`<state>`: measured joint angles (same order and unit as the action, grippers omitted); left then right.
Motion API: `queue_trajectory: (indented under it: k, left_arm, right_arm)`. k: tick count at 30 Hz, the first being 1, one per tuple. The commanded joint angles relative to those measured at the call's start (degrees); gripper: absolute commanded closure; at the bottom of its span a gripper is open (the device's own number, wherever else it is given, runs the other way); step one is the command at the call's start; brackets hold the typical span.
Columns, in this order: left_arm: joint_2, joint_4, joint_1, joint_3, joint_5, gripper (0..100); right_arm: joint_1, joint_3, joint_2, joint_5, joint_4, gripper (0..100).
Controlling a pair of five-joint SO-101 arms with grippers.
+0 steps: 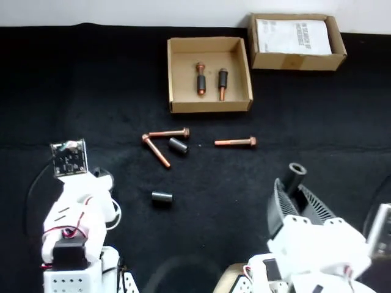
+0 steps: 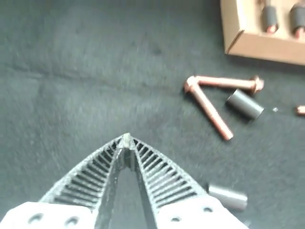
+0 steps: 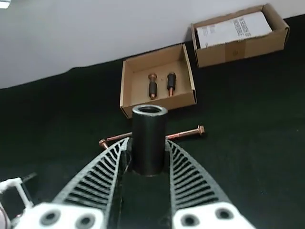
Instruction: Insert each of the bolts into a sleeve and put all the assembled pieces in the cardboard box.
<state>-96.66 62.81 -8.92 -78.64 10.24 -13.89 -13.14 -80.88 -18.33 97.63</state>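
Note:
My right gripper (image 3: 148, 149) is shut on a dark sleeve (image 3: 149, 139) held upright, mouth up; in the high view that sleeve (image 1: 295, 174) sits at the front right in the same gripper (image 1: 294, 185). Three copper bolts lie mid-table: two touching head to tip (image 1: 168, 132) (image 1: 156, 151), one apart (image 1: 235, 142). A loose sleeve (image 1: 178, 145) lies between them, another (image 1: 162, 198) nearer the front. The cardboard box (image 1: 209, 106) holds two assembled pieces (image 1: 200, 78) (image 1: 222, 82). My left gripper (image 2: 126, 141) is shut and empty over bare cloth, left of the bolts (image 2: 208, 109).
A second cardboard box (image 1: 297, 61) with a printed sheet stands at the back right, close beside the first. Black cloth covers the table. The white left arm base (image 1: 73, 244) is at the front left.

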Motion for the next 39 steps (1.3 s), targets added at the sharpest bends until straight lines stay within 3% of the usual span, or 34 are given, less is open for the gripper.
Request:
queue_trajectory:
  k: [1,10,20,24,27,39]
  left_arm:
    - [13.67,0.35,0.84,12.44,-0.35,99]
    - [50.77,7.74,2.07,41.54,8.09,99]
    - [70.29,6.86,11.65,44.97,20.48,99]
    - [77.32,0.09,15.25,45.67,25.32,99]
    - [83.65,-3.25,15.25,49.71,28.22,99]
    - [112.04,-3.08,14.55,71.25,30.86,99]
  right_arm:
    - [0.57,-13.85,-7.78,0.70,-6.11,99.1]
    - [0.66,-37.58,-21.05,5.10,-17.98,99.1]
    - [0.66,-47.69,-21.67,5.01,-26.95,99.1]
    - [0.66,-49.01,-21.67,5.01,-28.09,99.1]
    - [0.66,-49.01,-21.76,5.01,-28.09,99.1]
    - [0.66,-48.75,-22.02,4.75,-27.65,99.1]
